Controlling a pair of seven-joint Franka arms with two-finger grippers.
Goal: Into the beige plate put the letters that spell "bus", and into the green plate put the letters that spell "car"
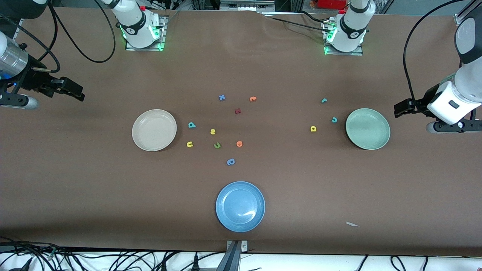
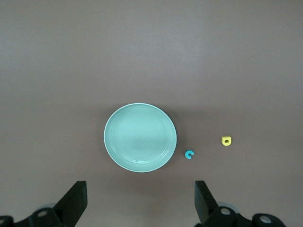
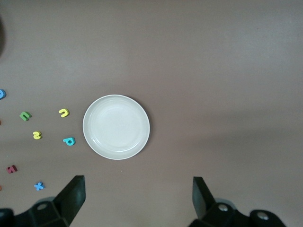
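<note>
The beige plate (image 1: 154,130) (image 3: 116,126) lies empty toward the right arm's end. Beside it, toward the middle, lie the teal p (image 1: 192,125) (image 3: 69,141), yellow s (image 1: 212,131) (image 3: 37,135) and yellow u (image 1: 189,144) (image 3: 63,112). The green plate (image 1: 368,128) (image 2: 140,137) lies empty toward the left arm's end, with the teal c (image 1: 334,119) (image 2: 189,154), yellow a (image 1: 313,128) (image 2: 227,140) and thin teal r (image 1: 324,100) beside it. My right gripper (image 1: 75,92) (image 3: 138,198) hangs open over bare table at its end. My left gripper (image 1: 401,109) (image 2: 140,201) hangs open over bare table at its end. Both are empty.
A blue plate (image 1: 240,206) lies near the front edge. In the middle lie a green u (image 1: 217,145), an orange letter (image 1: 239,143), a blue round-bowled letter (image 1: 231,162), a dark red letter (image 1: 237,111), a blue x (image 1: 222,97) and another orange letter (image 1: 252,99).
</note>
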